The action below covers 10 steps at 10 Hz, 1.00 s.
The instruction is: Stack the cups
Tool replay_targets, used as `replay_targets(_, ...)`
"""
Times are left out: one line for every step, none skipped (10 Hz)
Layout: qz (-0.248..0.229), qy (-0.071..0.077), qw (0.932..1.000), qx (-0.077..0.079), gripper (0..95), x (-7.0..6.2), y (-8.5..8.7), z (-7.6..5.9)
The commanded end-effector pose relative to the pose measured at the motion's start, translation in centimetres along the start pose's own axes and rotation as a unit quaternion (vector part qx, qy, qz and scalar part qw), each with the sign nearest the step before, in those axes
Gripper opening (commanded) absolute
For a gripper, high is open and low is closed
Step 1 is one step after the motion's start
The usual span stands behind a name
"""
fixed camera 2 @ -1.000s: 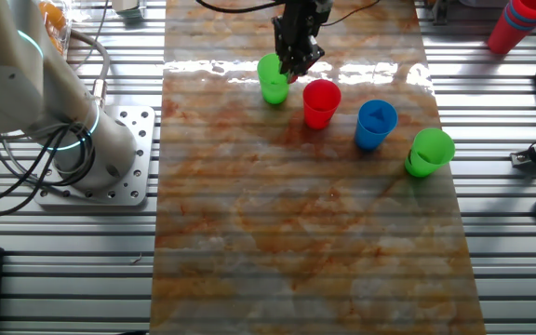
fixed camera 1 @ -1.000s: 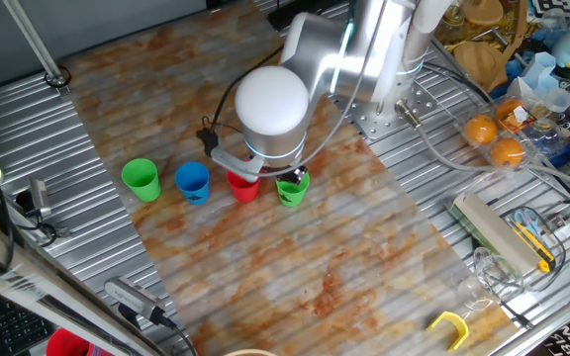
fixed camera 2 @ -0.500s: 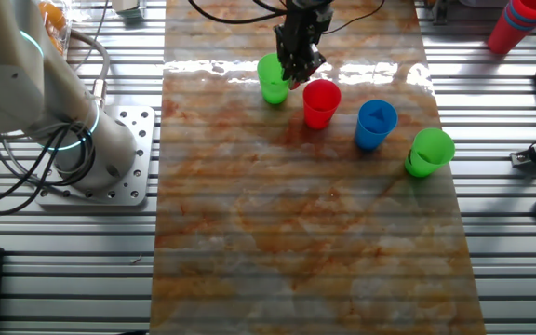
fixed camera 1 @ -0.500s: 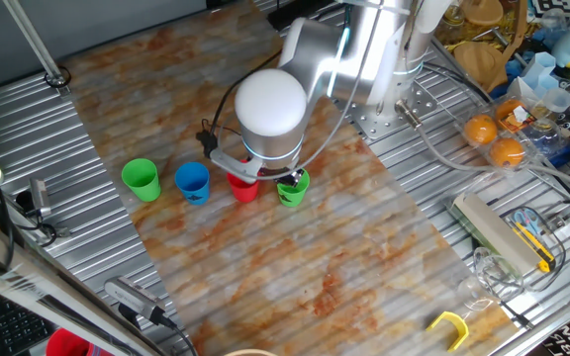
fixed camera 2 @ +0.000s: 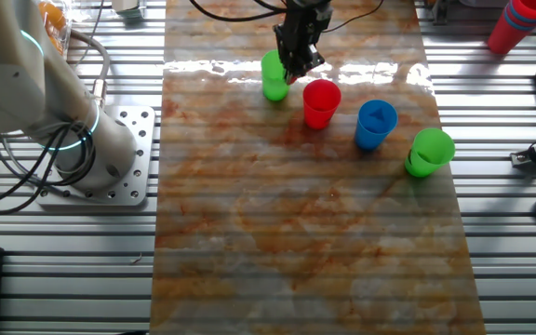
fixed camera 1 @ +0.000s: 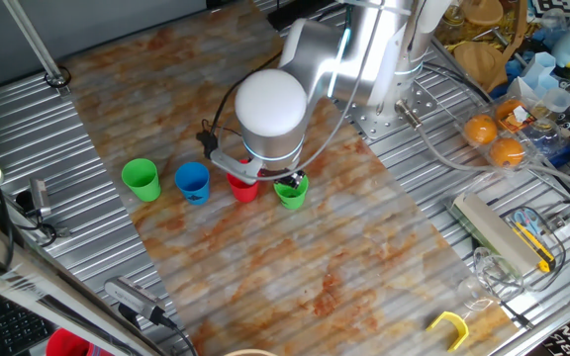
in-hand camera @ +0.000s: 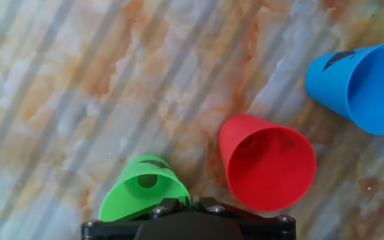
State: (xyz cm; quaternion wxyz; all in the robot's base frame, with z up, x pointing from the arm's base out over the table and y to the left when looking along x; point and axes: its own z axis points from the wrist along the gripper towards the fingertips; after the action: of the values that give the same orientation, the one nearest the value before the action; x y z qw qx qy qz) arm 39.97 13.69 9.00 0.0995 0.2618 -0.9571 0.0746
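Observation:
Four cups stand in a row on the marbled mat. My gripper (fixed camera 2: pixel 291 67) is shut on the rim of the end green cup (fixed camera 2: pixel 274 76), which stands on the mat beside the red cup (fixed camera 2: pixel 321 102). Then come the blue cup (fixed camera 2: pixel 376 124) and the second green cup (fixed camera 2: pixel 430 152). In the one fixed view the held green cup (fixed camera 1: pixel 291 193) shows under my wrist, with the red cup (fixed camera 1: pixel 243 187), the blue cup (fixed camera 1: pixel 193 182) and the other green cup (fixed camera 1: pixel 142 179) to its left. In the hand view the green cup (in-hand camera: pixel 142 190) is at my gripper (in-hand camera: pixel 187 201), with the red cup (in-hand camera: pixel 267 163) and the blue cup (in-hand camera: pixel 362 87) to the right.
The arm's base (fixed camera 2: pixel 110 158) stands left of the mat on the ribbed metal table. A stack of red cups (fixed camera 2: pixel 519 23) is at the far right corner. Oranges (fixed camera 1: pixel 493 138) and clear containers lie to the right, and a yellow tool (fixed camera 1: pixel 450 326) lies near the front.
My gripper has gone down slightly and closed on the rim of the green cup. The other three cups have not moved.

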Motion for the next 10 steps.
replay_targets(-0.003,0.003,1.0,-0.003,0.0,0.6,0.5,-1.4)
replay_targets(-0.003,0.001,1.0,-0.004,0.0,0.8,0.7,-2.1)
replay_targets(-0.003,0.002,1.0,-0.005,0.0,0.9,0.6,-3.2)
replay_targets(-0.007,0.01,0.9999,-0.01,0.0,0.9,0.0,-5.5)
replay_targets(-0.008,0.015,0.9998,-0.013,0.0,0.9,-0.5,-7.1)
replay_targets(-0.01,0.021,0.9996,-0.017,0.0,0.7,-1.1,-8.6)
replay_targets(-0.014,0.024,0.9994,-0.019,0.0,0.6,-1.7,-10.5)
replay_targets(-0.019,0.026,0.9993,-0.018,0.0,0.4,-2.2,-11.9)
replay_targets(-0.022,0.026,0.9992,-0.019,0.0,0.3,-2.5,-12.5)
replay_targets(-0.028,0.026,0.9991,-0.019,0.0,-0.1,-3.3,-13.0)
